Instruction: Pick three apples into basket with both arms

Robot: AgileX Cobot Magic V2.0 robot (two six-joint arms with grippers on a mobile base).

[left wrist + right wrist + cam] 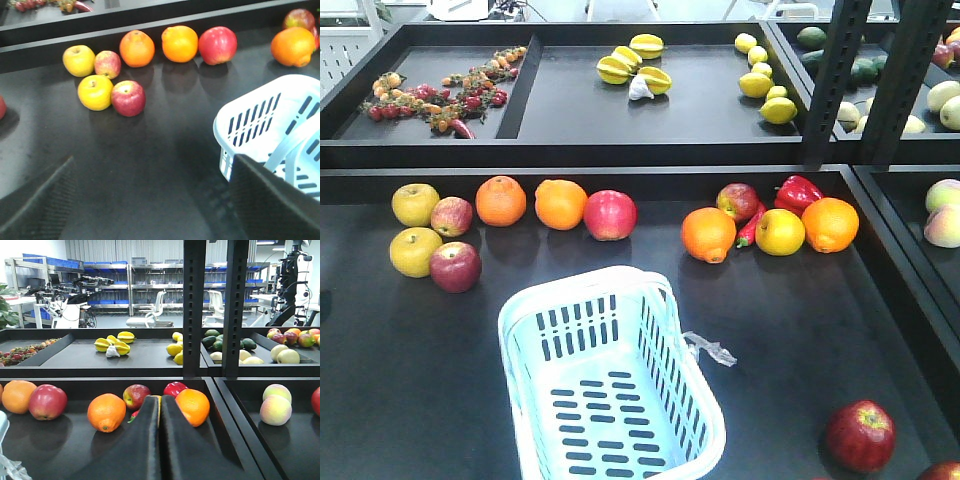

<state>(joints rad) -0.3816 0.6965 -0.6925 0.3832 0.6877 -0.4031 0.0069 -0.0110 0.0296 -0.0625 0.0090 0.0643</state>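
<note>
A white slotted basket [582, 283] stands at the front middle of the black tray. At the left lie two yellow apples [415, 204] [415, 251], a small red-yellow apple [451, 216] and a red apple [455, 266]. Another red apple [610, 215] lies at the middle back, one [738, 201] among the oranges, and one [860, 435] at the front right. My left gripper [155, 200] is open and empty over bare tray, left of the basket [220, 132], with the red apple [128, 98] ahead. My right gripper [160, 402] is shut and empty, pointing at the right fruit group.
Oranges [501, 200], [708, 234], a yellow citrus [779, 231] and a red pepper [798, 190] lie among the apples. A scrap of clear plastic [710, 349] lies right of the basket. A raised back shelf holds starfruit [630, 62] and lemons [765, 80]. A black post [835, 80] stands at the right.
</note>
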